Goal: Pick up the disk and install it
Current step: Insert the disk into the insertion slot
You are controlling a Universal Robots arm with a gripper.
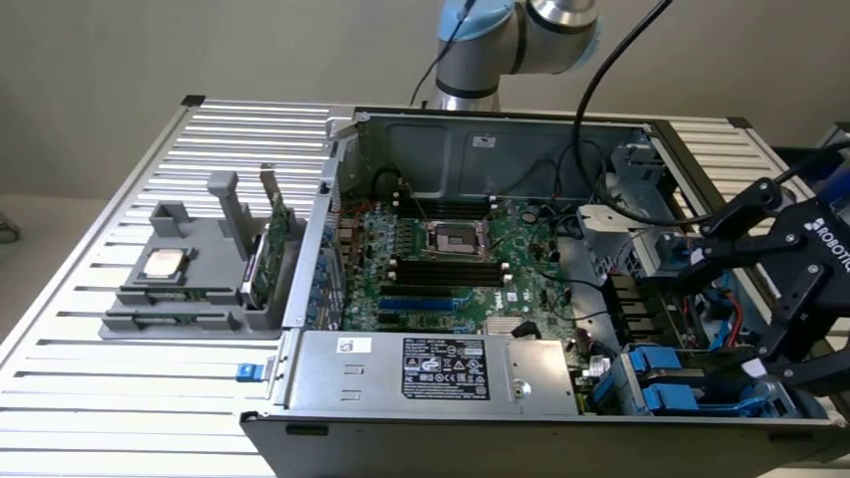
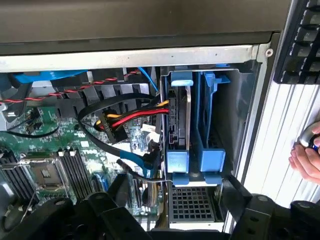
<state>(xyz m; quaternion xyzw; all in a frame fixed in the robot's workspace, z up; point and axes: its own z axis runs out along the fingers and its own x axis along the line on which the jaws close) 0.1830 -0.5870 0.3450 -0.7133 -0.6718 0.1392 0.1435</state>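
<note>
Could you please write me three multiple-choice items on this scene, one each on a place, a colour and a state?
1. Where does the gripper sit in the exterior view?
A. over the grey parts holder
B. at the case's right end, by the blue drive carriers
C. above the CPU socket

2. What colour are the drive carriers?
A. blue
B. green
C. orange

3. What is the state of the computer case?
A. closed
B. standing upright
C. open, motherboard exposed

Answers: 1 B, it hangs beside the bay at the exterior view's right. 2 A, their plastic frames are blue. 3 C, the motherboard lies in plain sight.
</note>
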